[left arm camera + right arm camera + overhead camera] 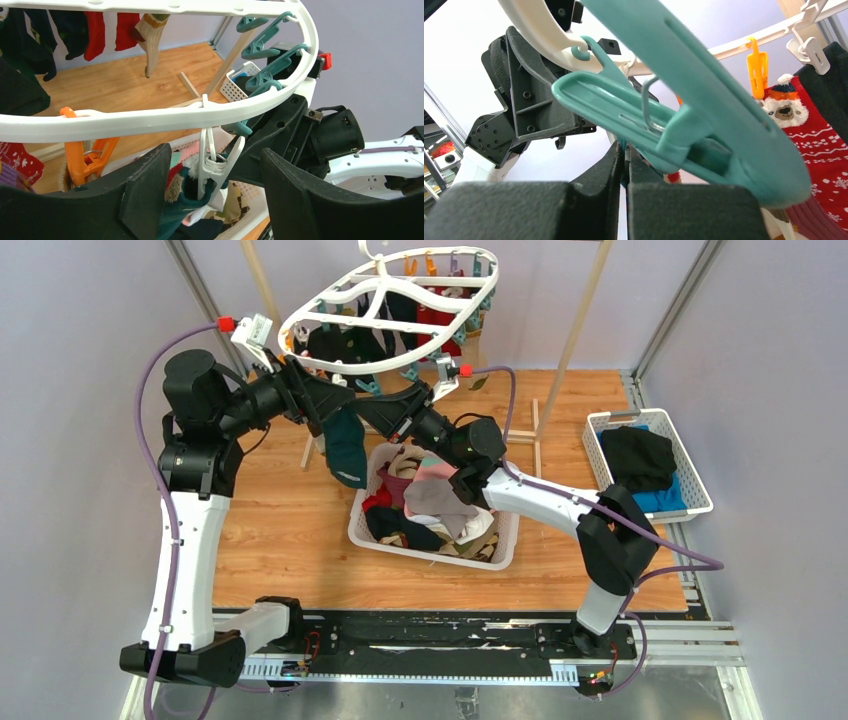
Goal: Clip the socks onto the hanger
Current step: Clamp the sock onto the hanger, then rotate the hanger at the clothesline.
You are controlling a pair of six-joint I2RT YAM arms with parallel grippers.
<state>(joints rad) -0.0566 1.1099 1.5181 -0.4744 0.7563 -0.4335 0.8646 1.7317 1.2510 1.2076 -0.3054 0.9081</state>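
Note:
The white oval hanger [390, 310] hangs at the back, with several socks clipped on its far side. A dark teal sock [345, 445] hangs from its near rim. In the left wrist view a white clothespin [216, 167] on the rim [150, 117] grips this sock's cuff [192, 197]. My left gripper [210, 200] is open, its fingers on either side of the clothespin and cuff, touching neither. My right gripper [625, 150] is shut on a thin edge of the teal sock, just under a teal clothespin [704, 125]. In the top view both grippers, left [305, 380] and right [372, 405], meet under the rim.
A white basket [365, 530] heaped with mixed socks stands under the hanger. A second white basket [700, 490] at the right holds black and blue folded clothes. Wooden poles [580, 315] carry the hanger. A red bear sock [819, 150] and an orange clothespin [756, 70] hang nearby.

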